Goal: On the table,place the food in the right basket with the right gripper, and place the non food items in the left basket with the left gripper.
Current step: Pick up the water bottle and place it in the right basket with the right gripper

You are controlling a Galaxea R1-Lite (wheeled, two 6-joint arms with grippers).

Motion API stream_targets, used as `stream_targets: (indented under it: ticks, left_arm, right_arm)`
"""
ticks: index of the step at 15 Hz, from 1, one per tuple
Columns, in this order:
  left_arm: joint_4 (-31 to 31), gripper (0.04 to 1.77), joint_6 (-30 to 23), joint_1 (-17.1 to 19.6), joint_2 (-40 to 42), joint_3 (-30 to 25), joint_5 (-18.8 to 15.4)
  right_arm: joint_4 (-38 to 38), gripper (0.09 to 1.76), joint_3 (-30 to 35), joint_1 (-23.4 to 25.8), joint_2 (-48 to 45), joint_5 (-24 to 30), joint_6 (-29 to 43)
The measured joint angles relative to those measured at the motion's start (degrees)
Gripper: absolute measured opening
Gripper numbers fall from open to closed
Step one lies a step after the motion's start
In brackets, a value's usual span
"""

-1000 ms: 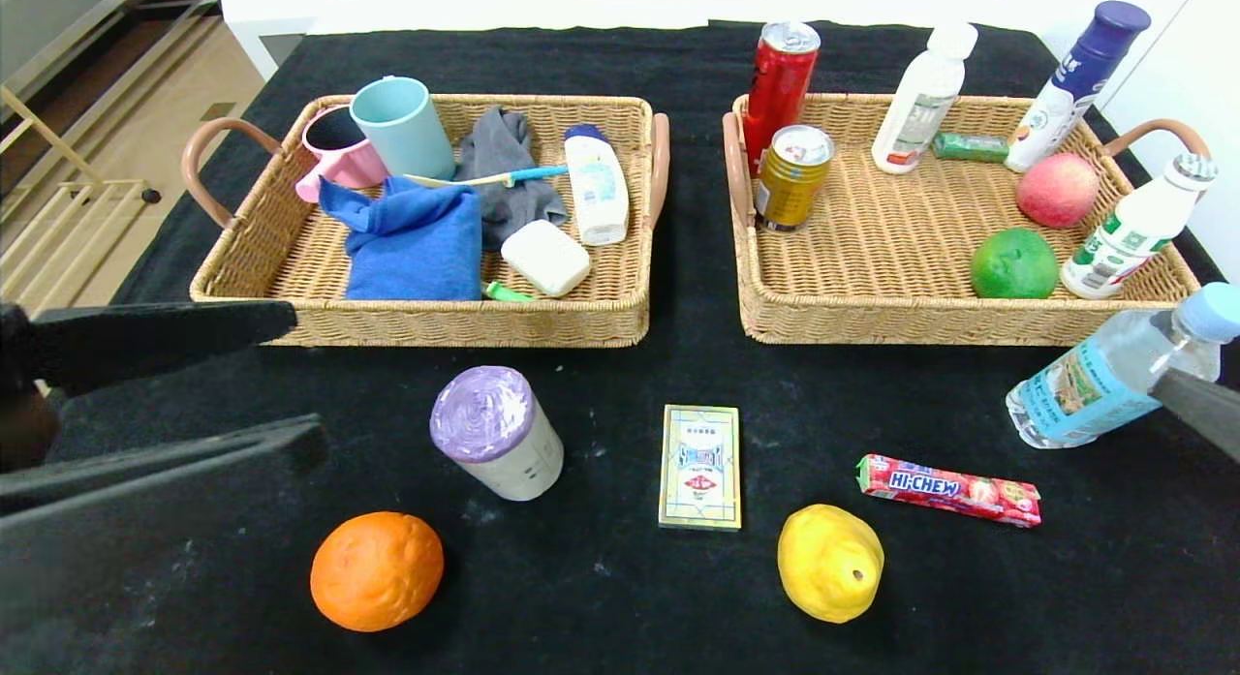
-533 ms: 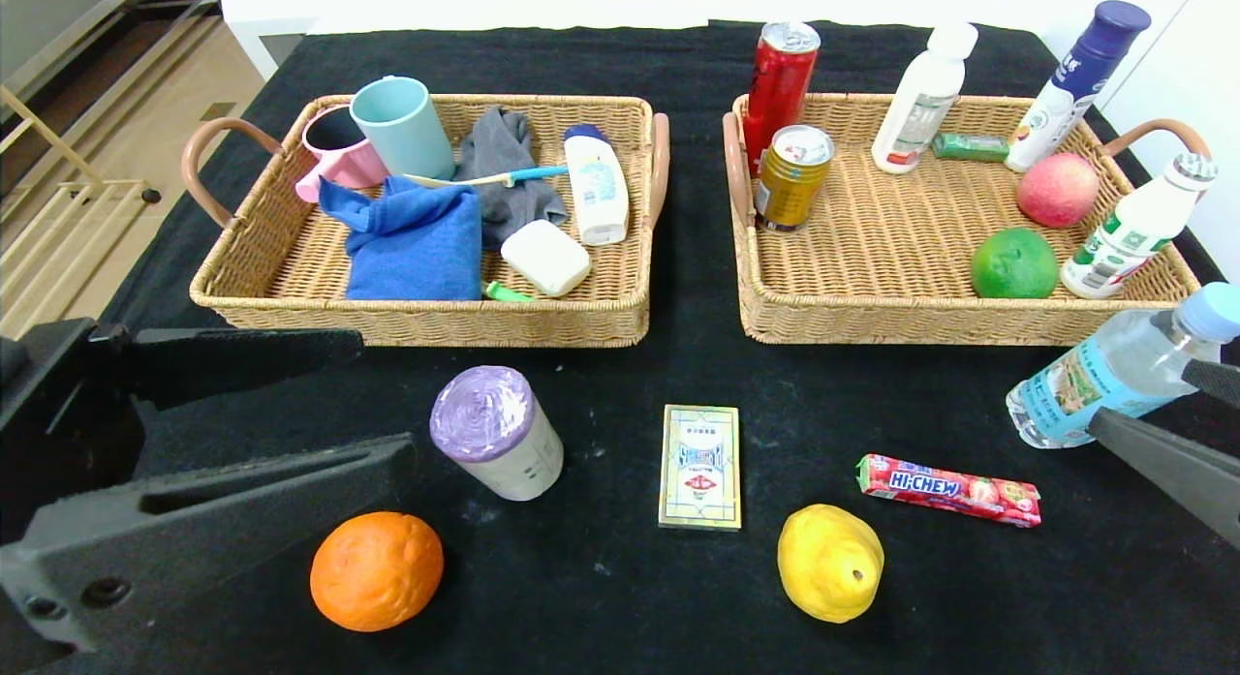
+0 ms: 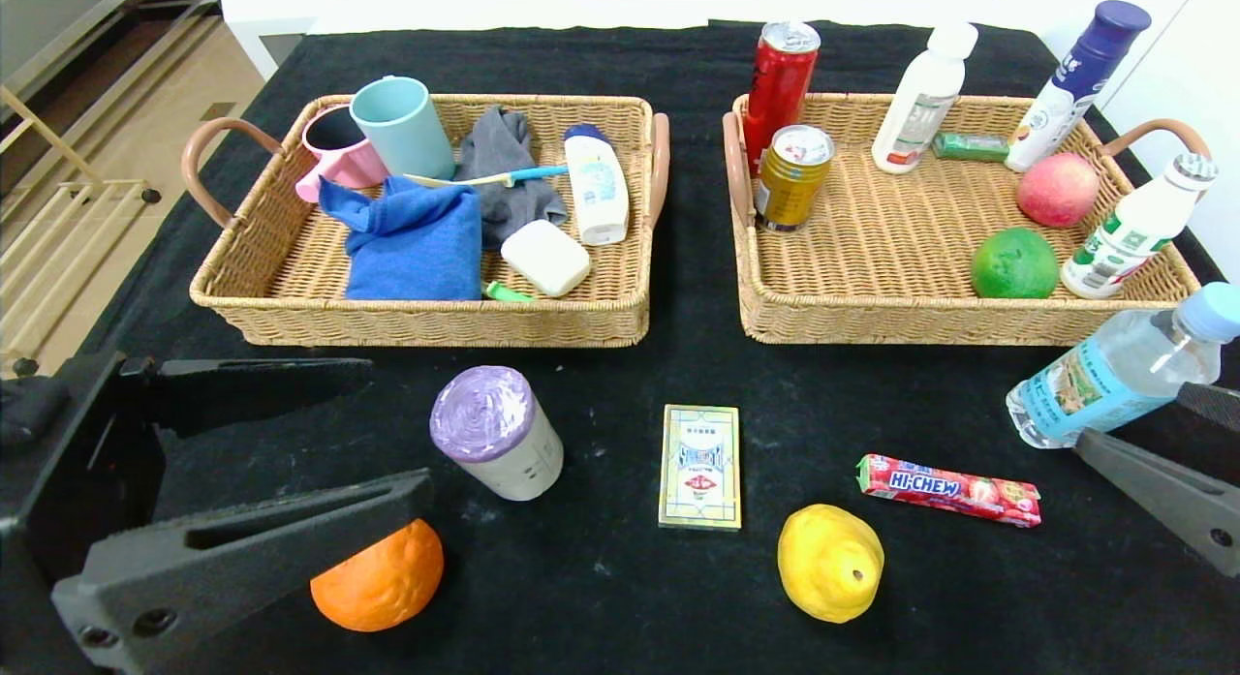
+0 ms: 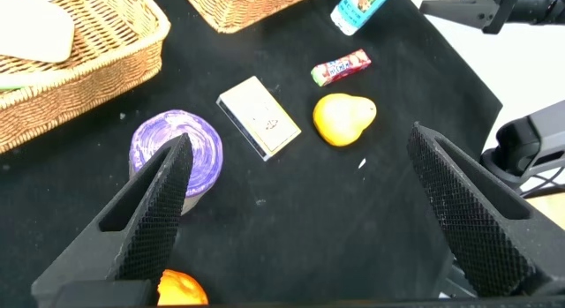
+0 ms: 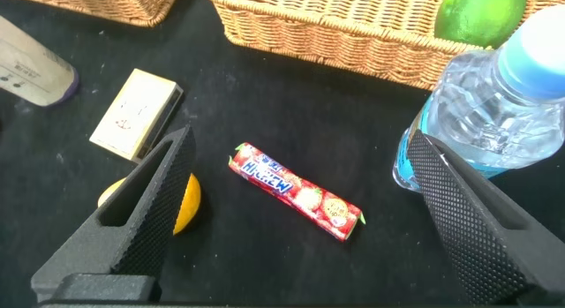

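From the head view, the left gripper point(image 3: 320, 443) stands spread wide at 8 o'clock, its lower finger overlapping the round orange fruit point(image 3: 383, 583); the purple-topped white cylinder point(image 3: 496, 444) sits just beyond its tips. The right gripper point(image 3: 1143, 423) at 3 o'clock is spread beside the clear water bottle with a blue cap point(image 3: 1114, 370).

In the left wrist view, bare black cloth lies between the fingers, with the yellow lemon point(image 4: 344, 119) ahead.

In the right wrist view, the red Hi-Chew candy stick point(image 5: 296, 191) lies loose between the spread fingers.

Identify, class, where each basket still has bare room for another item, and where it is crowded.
Right basket: bare wicker across the middle and front, between the gold can and the green fruit. Left basket: only a bare strip left of the blue cloth; everything rightwards is crowded.
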State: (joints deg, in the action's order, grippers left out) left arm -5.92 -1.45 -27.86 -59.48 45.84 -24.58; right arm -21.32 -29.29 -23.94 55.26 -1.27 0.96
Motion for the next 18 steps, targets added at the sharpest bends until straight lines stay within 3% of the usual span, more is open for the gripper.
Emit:
stream_targets:
  ticks: [8, 13, 18]
  left_arm:
    - [0.0, 1.76, 0.3, 0.0, 0.2, -0.3, 0.6]
    - [0.0, 1.76, 0.2, 0.0, 0.6, -0.3, 1.6]
    - [0.0, 1.76, 0.2, -0.1, 0.9, -0.5, 1.7]
  right_arm:
    - [1.4, 1.76, 0.4, 0.6, -0.8, 0.4, -0.7]
    - [6.0, 1.76, 2.9, 4.9, -5.5, 0.3, -3.9]
    - [10.0, 1.76, 3.6, 7.6, -7.7, -6.5, -1.7]
